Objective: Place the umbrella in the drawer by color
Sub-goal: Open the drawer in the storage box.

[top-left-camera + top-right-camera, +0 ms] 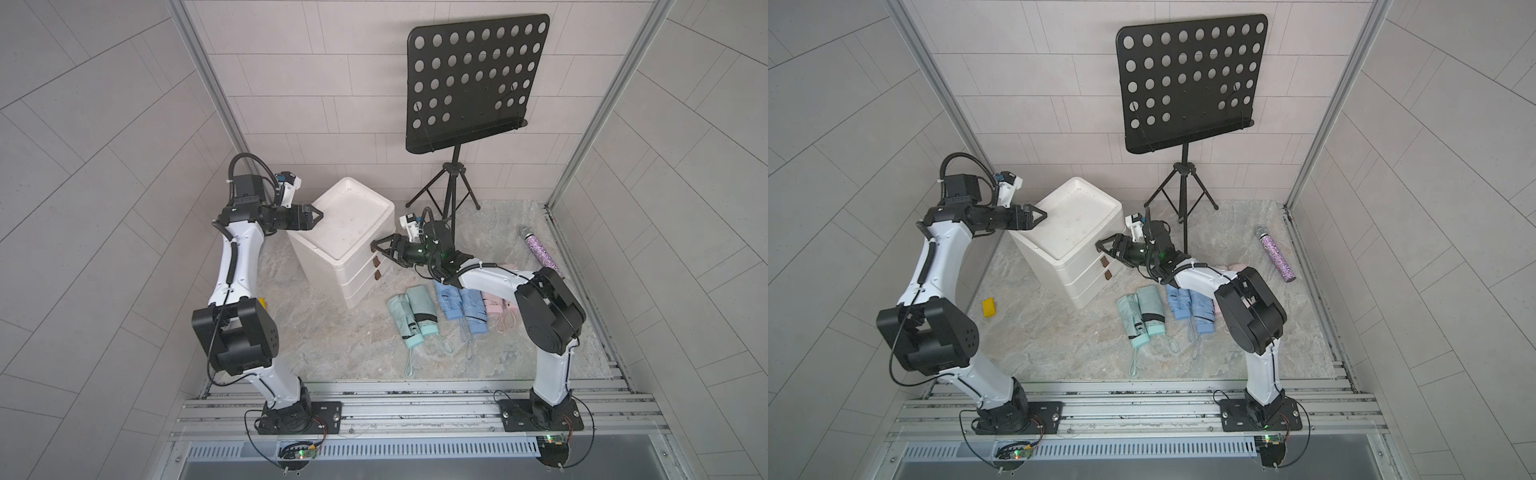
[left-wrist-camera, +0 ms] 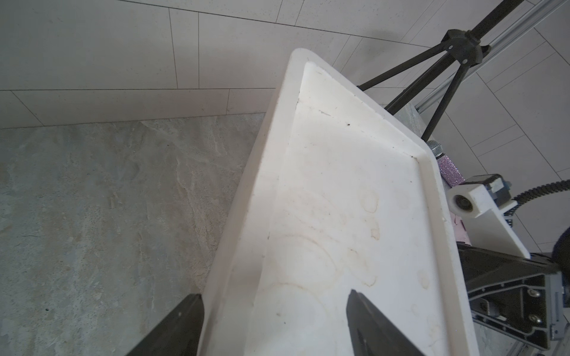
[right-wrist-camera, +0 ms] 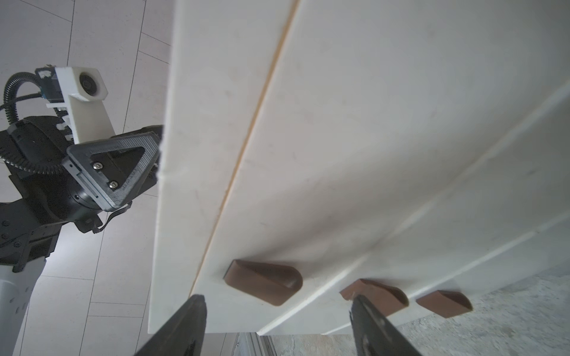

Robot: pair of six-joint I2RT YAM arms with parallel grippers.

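**Drawers shut, umbrellas waiting on the counter**

The umbrellas are lying folded side by side toward the front right of the counter [image 1: 332, 345], just in front of the cabinet [image 1: 320, 262]. There is a mint pair [image 1: 409, 311], a blue pair [image 1: 459, 305], then pink ones [image 1: 494, 305] that the right arm [image 1: 498, 279] is half hiding, so their number is unclear.

All three drawers are sitting shut. The right claw [image 1: 376, 246] is hovering wide, its jaws either side of the top handle [image 3: 262, 283] and not touching it. The left claw [image 1: 320, 215] is also standing wide, straddling the rim of the cabinet top and holding nothing.

Each umbrella is probably going to handle light, with soft, slick fabric over a stiff core. Gripping across the middle of the bundle is looking safest, since the thin wrist loops [image 1: 409, 365] are likely to snag. The cabinet is looking like light plastic and may slide when the handle is pulled.
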